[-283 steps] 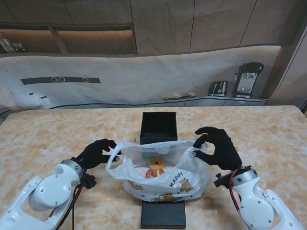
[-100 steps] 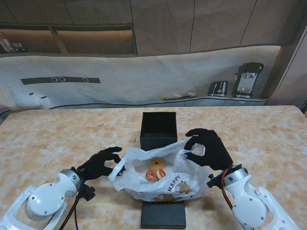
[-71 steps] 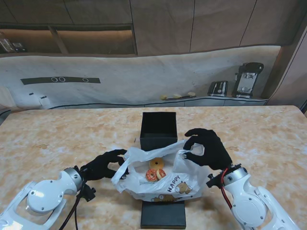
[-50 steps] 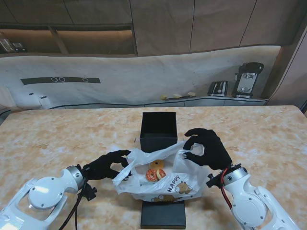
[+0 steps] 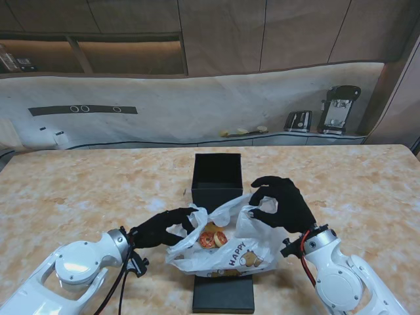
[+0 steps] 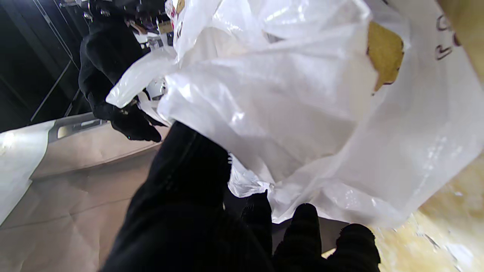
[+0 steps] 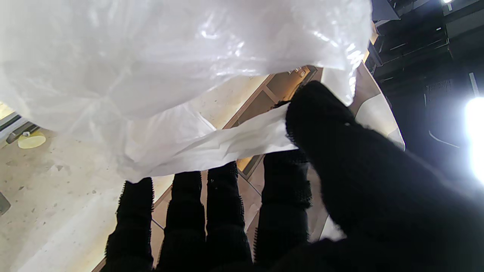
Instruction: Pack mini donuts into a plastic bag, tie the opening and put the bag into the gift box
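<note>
**Both hands hold the donut bag**

The white plastic bag [image 5: 226, 239] sits on the table [image 5: 79, 184], right in the middle, close to me. Its mouth is open at the top. Inside are mini donuts [image 5: 211, 236], orange and red ones. I can see only two or three. The rest of the bag's inside is hidden by the crinkly plastic. The bag has the word HAPPY and little bears on it.

The left hand [image 5: 163, 228] pinches the left edge of the bag between thumb and fingers. The right hand [image 5: 281, 203] pinches the right edge the same way, with the other fingers curled.

A black gift box [image 5: 217, 176] stands just behind the bag, farther from me. It is open and looks dark inside, so I cannot tell if anything is in it. A flat black lid [image 5: 223, 294] lies nearer to me. The bag covers part of it.

In the wrist views the bag fills most of the picture, so little else shows.
</note>
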Robot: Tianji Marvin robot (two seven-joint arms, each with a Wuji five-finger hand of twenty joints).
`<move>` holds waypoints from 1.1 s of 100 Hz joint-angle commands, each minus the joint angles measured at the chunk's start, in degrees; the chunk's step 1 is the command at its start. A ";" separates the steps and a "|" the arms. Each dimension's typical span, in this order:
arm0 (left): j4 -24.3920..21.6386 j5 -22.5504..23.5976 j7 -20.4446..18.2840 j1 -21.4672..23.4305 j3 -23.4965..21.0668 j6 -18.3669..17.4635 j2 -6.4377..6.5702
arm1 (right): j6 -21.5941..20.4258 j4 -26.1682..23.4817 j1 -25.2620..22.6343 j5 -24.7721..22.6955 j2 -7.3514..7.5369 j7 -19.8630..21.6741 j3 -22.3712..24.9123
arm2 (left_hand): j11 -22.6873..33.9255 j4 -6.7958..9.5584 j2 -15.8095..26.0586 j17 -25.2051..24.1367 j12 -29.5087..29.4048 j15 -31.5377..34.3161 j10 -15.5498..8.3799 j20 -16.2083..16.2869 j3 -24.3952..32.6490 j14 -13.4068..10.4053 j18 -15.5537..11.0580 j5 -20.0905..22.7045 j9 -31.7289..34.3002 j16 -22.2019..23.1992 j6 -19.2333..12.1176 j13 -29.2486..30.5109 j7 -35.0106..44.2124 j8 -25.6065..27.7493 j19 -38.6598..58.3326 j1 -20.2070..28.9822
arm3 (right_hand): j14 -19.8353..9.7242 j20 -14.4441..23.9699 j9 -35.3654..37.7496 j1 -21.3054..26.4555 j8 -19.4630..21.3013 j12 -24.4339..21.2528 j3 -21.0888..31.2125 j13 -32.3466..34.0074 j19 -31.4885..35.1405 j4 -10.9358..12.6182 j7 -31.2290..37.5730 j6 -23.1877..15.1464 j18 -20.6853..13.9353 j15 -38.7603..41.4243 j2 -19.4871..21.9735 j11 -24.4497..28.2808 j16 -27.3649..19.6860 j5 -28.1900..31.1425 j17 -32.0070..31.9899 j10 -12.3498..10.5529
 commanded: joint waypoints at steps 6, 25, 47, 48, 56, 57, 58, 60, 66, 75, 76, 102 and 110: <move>-0.17 -1.31 -1.00 0.00 0.21 -0.12 -0.06 | 0.20 -0.51 -0.57 -0.22 -0.21 0.72 -0.01 | -1.13 0.18 -1.81 -0.11 -0.88 -1.36 -1.83 -0.65 -1.94 -2.17 -1.57 0.16 -2.27 -1.93 -2.15 -1.27 -0.92 -0.66 -0.49 -2.21 | -0.68 -0.25 -0.90 1.29 0.10 -0.81 1.68 -0.91 0.28 -0.29 1.62 -2.34 -0.69 0.45 -0.17 0.46 1.03 1.34 -0.42 -0.59; -0.06 -5.22 -1.07 0.08 0.56 -1.24 -0.45 | 0.68 -0.65 -0.55 -0.08 -0.24 0.70 -0.20 | -3.11 0.35 -1.99 -0.10 -0.92 -2.33 -1.78 -2.24 -5.77 -2.29 -1.60 -0.86 -2.85 -5.62 -1.32 -1.39 -3.50 -1.33 -0.96 -8.13 | -0.70 -0.25 -0.91 1.30 0.12 -0.83 1.70 -0.90 0.30 -0.32 1.63 -2.37 -0.77 0.45 -0.14 0.48 1.01 1.31 -0.38 -0.61; 0.17 -7.85 -3.06 -0.36 1.30 -1.70 -0.30 | 0.65 -0.66 -0.38 -0.01 -0.26 0.63 -0.36 | -6.73 0.65 1.52 -0.07 -0.73 -2.91 -1.56 -5.17 -6.70 -1.98 -1.45 -3.04 -4.04 -9.37 0.79 -1.62 -15.04 -1.06 -1.03 -14.20 | -0.71 -0.24 -0.90 1.26 0.11 -0.83 1.69 -0.86 0.32 -0.36 1.63 -2.34 -0.77 0.49 -0.15 0.52 1.02 1.32 -0.39 -0.63; 0.13 -7.91 -3.07 -0.33 1.30 -1.66 -0.31 | 0.64 -0.66 -0.38 -0.02 -0.26 0.63 -0.36 | -6.90 0.69 1.73 -0.08 -0.70 -2.93 -1.49 -5.24 -6.70 -1.99 -1.44 -3.41 -4.13 -9.51 0.87 -1.62 -15.74 -1.09 -1.04 -14.47 | -0.72 -0.24 -0.88 1.26 0.12 -0.83 1.70 -0.86 0.32 -0.36 1.64 -2.32 -0.77 0.50 -0.14 0.53 1.02 1.33 -0.39 -0.61; -0.32 -9.09 -2.59 0.09 1.38 -0.83 -0.59 | 0.59 -0.68 -0.40 -0.03 -0.26 0.64 -0.37 | -7.31 0.63 2.13 -0.09 -0.53 -3.02 -1.01 -5.39 -6.94 -1.92 -1.35 -5.67 -4.44 -9.90 1.06 -1.73 -17.99 -1.37 -1.04 -15.44 | -0.68 -0.24 -0.93 1.23 0.12 -0.83 1.68 -0.97 0.32 -0.38 1.65 -2.29 -0.73 0.48 -0.15 0.53 1.02 1.33 -0.42 -0.61; -0.37 -9.31 -2.54 0.15 1.39 -0.70 -0.62 | 0.59 -0.69 -0.41 -0.02 -0.26 0.64 -0.37 | -8.38 0.59 2.25 -0.08 -0.96 -3.07 -1.23 -5.47 -7.01 -1.97 -1.38 -5.82 -4.66 -10.13 1.11 -1.70 -18.73 -1.47 -1.05 -15.59 | -0.67 -0.24 -0.92 1.25 0.12 -0.83 1.69 -0.98 0.32 -0.38 1.65 -2.29 -0.73 0.48 -0.14 0.53 1.02 1.33 -0.42 -0.62; -0.43 -9.52 -2.51 0.20 1.39 -0.57 -0.66 | 0.58 -0.69 -0.41 -0.01 -0.26 0.63 -0.38 | -8.95 0.55 2.35 -0.07 -1.17 -3.10 -1.17 -5.52 -7.09 -1.95 -1.39 -6.30 -4.90 -10.27 1.26 -1.71 -19.30 -1.58 -1.05 -15.78 | -0.68 -0.25 -0.92 1.26 0.11 -0.83 1.69 -0.99 0.32 -0.38 1.64 -2.29 -0.74 0.47 -0.14 0.54 1.01 1.32 -0.44 -0.62; -0.58 -9.85 -2.44 0.33 1.39 -0.24 -0.72 | 0.56 -0.70 -0.41 0.00 -0.27 0.60 -0.40 | -9.59 0.49 2.61 -0.09 -1.34 -3.20 -0.84 -5.57 -7.26 -1.84 -1.37 -7.71 -5.46 -10.47 1.22 -1.81 -20.28 -1.80 -1.07 -16.21 | -0.67 -0.24 -0.96 1.26 0.11 -0.84 1.69 -0.94 0.33 -0.38 1.64 -2.30 -0.77 0.48 -0.14 0.52 1.02 1.32 -0.42 -0.66; -1.01 -10.85 -1.75 0.72 1.42 0.49 -1.02 | 0.47 -0.74 -0.42 0.02 -0.30 0.48 -0.50 | -10.03 0.42 2.59 -0.10 -1.07 -3.28 -0.87 -5.67 -7.57 -1.87 -1.31 -8.66 -5.90 -10.83 1.37 -1.82 -21.13 -1.92 -1.08 -16.67 | -0.72 -0.24 -0.90 1.28 0.11 -0.83 1.73 -0.91 0.34 -0.38 1.64 -2.28 -0.78 0.52 -0.11 0.57 1.03 1.31 -0.42 -0.58; -1.85 -12.31 -0.77 1.32 1.34 1.64 -1.41 | 0.35 -0.88 -0.39 0.02 -0.33 0.32 -0.71 | -11.33 0.36 2.67 -0.12 0.09 -3.44 -0.57 -6.05 -8.11 -1.76 -1.20 -11.02 -6.56 -11.98 1.78 -1.93 -23.60 -2.21 -1.14 -17.60 | -0.71 -0.24 -0.95 1.26 0.11 -0.83 1.72 -0.91 0.36 -0.39 1.65 -2.23 -0.74 0.53 -0.14 0.58 1.03 1.30 -0.39 -0.59; -1.89 -12.46 -0.72 1.35 1.34 1.64 -1.44 | 0.34 -0.89 -0.39 0.02 -0.34 0.30 -0.73 | -11.33 0.36 2.67 -0.12 0.09 -3.44 -0.57 -6.05 -8.11 -1.76 -1.20 -11.02 -6.56 -11.98 1.78 -1.93 -23.60 -2.21 -1.14 -17.60 | -0.71 -0.24 -0.93 1.24 0.10 -0.83 1.72 -0.91 0.36 -0.40 1.64 -2.22 -0.76 0.53 -0.13 0.59 1.02 1.28 -0.39 -0.64; -3.61 -13.71 0.09 2.38 1.29 1.47 -1.65 | 0.27 -0.90 -0.29 0.21 -0.46 -0.13 -1.17 | -14.87 0.39 2.44 -0.12 -2.25 -4.14 0.65 -7.01 -8.17 -1.38 -0.93 -24.00 -7.79 -15.77 2.01 -2.32 -32.22 -4.46 -1.22 -19.84 | -0.69 -0.25 -0.95 1.28 0.08 -0.85 1.73 -0.98 0.38 -0.41 1.67 -2.30 -0.76 0.53 -0.15 0.61 1.01 1.34 -0.42 -0.57; -3.66 -13.83 0.96 2.49 1.60 1.08 -1.83 | 0.21 -0.94 -0.34 0.17 -0.48 -0.30 -1.24 | -15.08 0.44 2.27 -0.13 -4.67 -4.27 1.05 -7.24 -8.13 -1.32 -0.90 -26.47 -7.86 -17.06 2.04 -2.36 -33.78 -5.25 -1.22 -20.24 | -0.67 -0.26 -0.93 1.24 0.07 -0.85 1.72 -0.98 0.37 -0.41 1.66 -2.44 -0.78 0.53 -0.14 0.62 1.01 1.36 -0.45 -0.63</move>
